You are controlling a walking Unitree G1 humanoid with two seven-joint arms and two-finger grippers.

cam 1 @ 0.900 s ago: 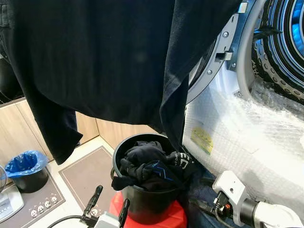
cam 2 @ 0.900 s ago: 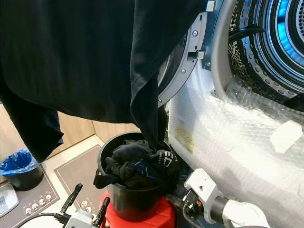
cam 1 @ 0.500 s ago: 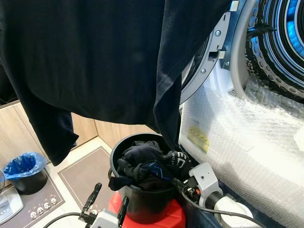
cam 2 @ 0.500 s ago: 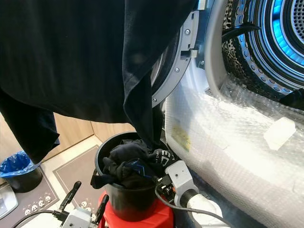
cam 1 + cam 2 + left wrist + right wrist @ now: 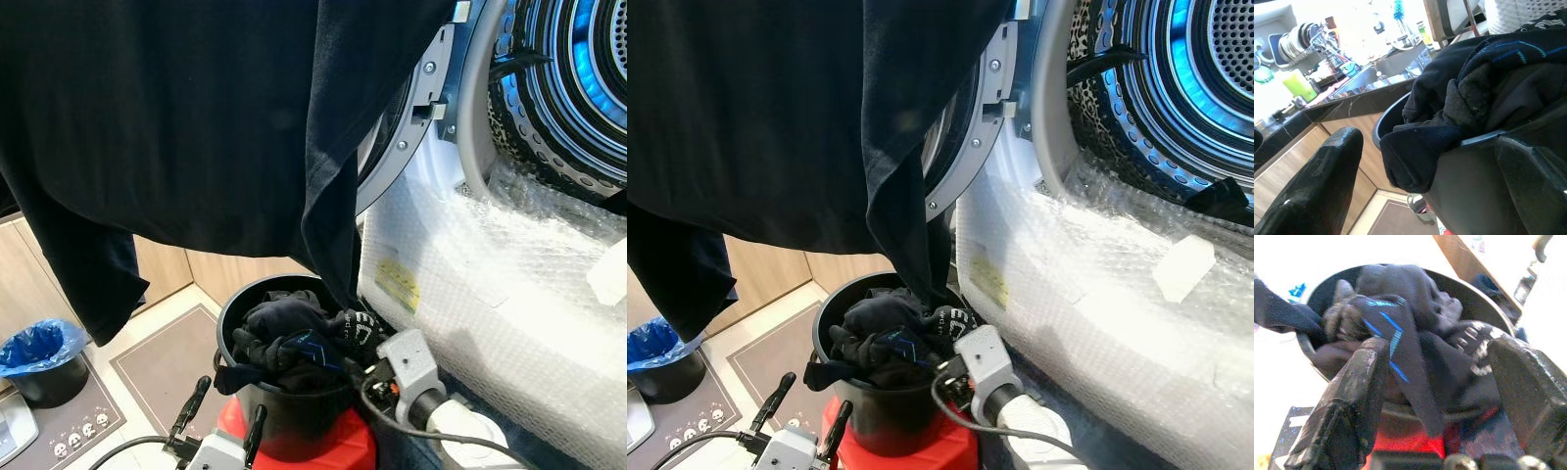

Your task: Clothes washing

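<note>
A black bucket heaped with dark clothes stands on a red base. My right gripper is open at the bucket's right rim. Its fingers straddle a dark garment with blue stripes. The grey right wrist sits just right of the bucket. My left gripper stands open, low beside the bucket's left wall, its fingers holding nothing. A large dark garment hangs from above over the bucket. The washer drum is open at the upper right.
Bubble wrap covers the washer front, which carries a yellow label. The round door ring stands behind the hanging cloth. On the floor to the left are a blue-lined bin and a grey mat. Wooden cabinets line the back.
My right arm has swung left from the washer's foot to the bucket's right rim, over the clothes. The camera has turned slightly right. The left gripper stays put.
</note>
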